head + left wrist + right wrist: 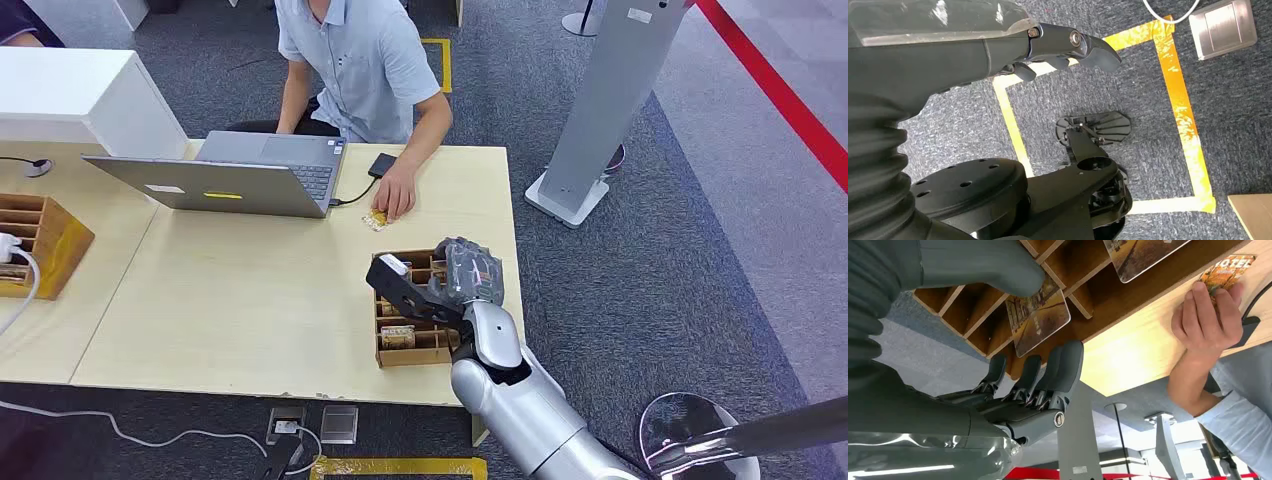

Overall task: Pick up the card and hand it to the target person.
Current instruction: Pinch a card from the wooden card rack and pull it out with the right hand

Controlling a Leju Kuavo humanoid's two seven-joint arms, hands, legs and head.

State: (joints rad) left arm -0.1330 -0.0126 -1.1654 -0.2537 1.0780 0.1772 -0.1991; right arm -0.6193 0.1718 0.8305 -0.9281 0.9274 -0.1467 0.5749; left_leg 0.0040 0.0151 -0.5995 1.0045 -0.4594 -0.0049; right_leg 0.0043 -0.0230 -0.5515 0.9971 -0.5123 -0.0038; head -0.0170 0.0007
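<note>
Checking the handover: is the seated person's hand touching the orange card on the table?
Touching. The right wrist view shows the person's hand with fingertips on the orange card.

Wood, metal, plastic and carpet
The worktop [250, 290] is pale, smooth matt wood; the card holder [405, 345] is darker brown wood; the card [1040, 315] looks glossy; the right hand [455, 280] is dark matt plastic on a shiny silver arm; the floor [640, 270] is rough grey carpet

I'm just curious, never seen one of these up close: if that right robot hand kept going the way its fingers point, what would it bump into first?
Probably the wooden card organizer: the right robot hand hovers over it, fingers aimed toward a card standing in one slot. Depth is hard to judge.
</note>
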